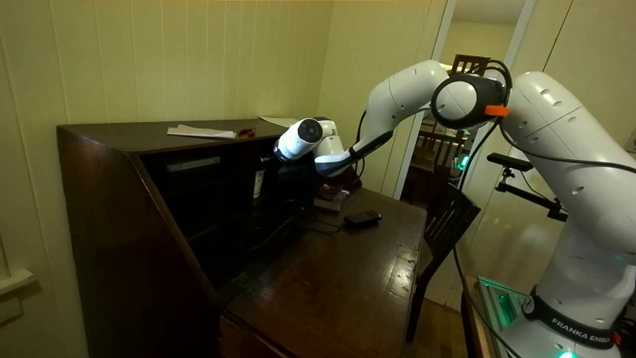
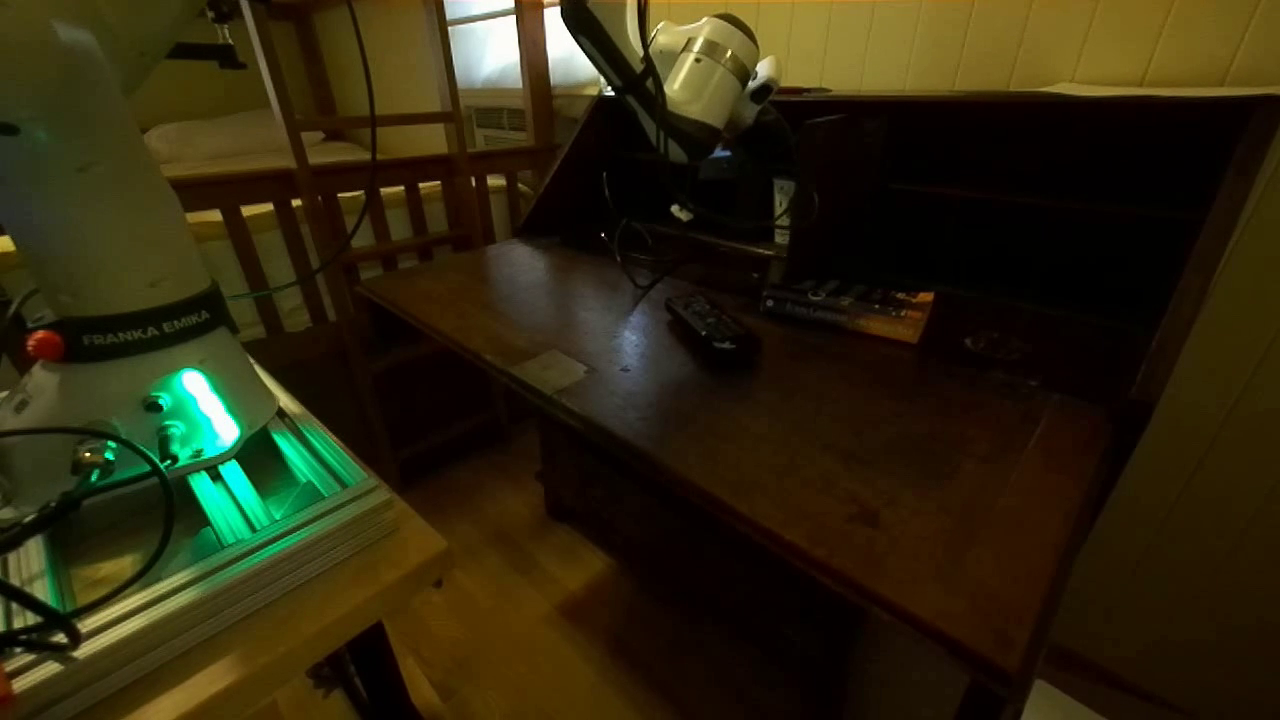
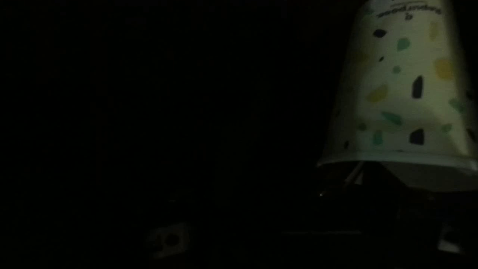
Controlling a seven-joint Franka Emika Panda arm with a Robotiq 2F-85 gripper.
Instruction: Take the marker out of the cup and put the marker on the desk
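The white cup (image 1: 258, 184) stands upright on a dark shelf inside the desk (image 1: 323, 278). The cup (image 2: 784, 205) and desk (image 2: 850, 450) show in both exterior views. In the upside-down wrist view, the cup (image 3: 403, 86) shows coloured spots at the right. A thin pale sliver shows at its mouth; I cannot tell if it is the marker. My gripper (image 1: 268, 160) is just above the cup in an exterior view, mostly lost in shadow. In the wrist view only two pale patches of the gripper (image 3: 310, 239) show, wide apart; its fingertips are too dark to make out.
A black remote (image 1: 362, 219) lies on the writing surface. A thick book or box (image 1: 329, 198) stands at the back, with loose cables near it. A book (image 2: 850, 310) lies by the shelves. Papers (image 1: 201, 132) lie on the desk's top. A dark chair (image 1: 447, 233) stands beside the desk.
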